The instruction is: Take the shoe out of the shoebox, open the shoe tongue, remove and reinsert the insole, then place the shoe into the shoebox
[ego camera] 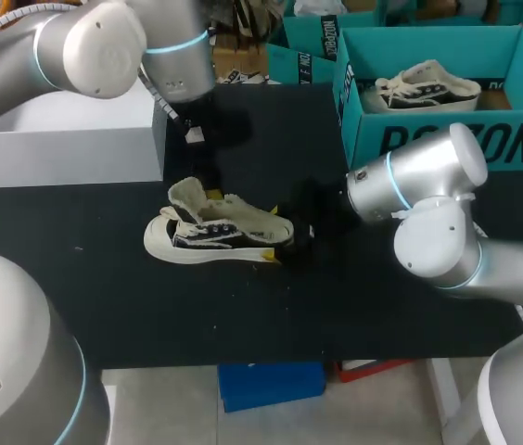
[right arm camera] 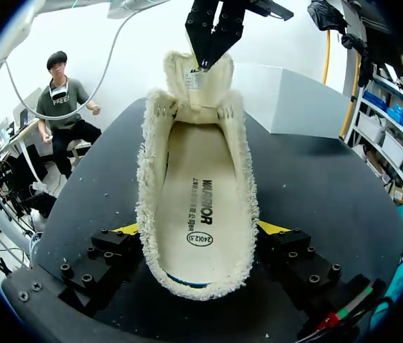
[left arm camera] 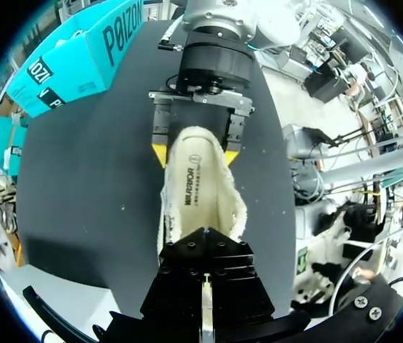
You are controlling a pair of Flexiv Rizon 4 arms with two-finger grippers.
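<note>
Large dark lettering across the front wall of the teal shoebox (ego camera: 521, 139) at the table's (ego camera: 104, 297) far right corner, a dark printed line and small oval mark along the shoe's (ego camera: 217, 232) insole (right arm camera: 200, 193)

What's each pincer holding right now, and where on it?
Right pincer grips the shoe at the heel, a fingertip on each side. Left pincer pinches the top edge of its tongue.

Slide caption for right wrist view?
Right gripper clamps the shoe at its heel; left gripper holds the tongue up, baring the insole.
</note>
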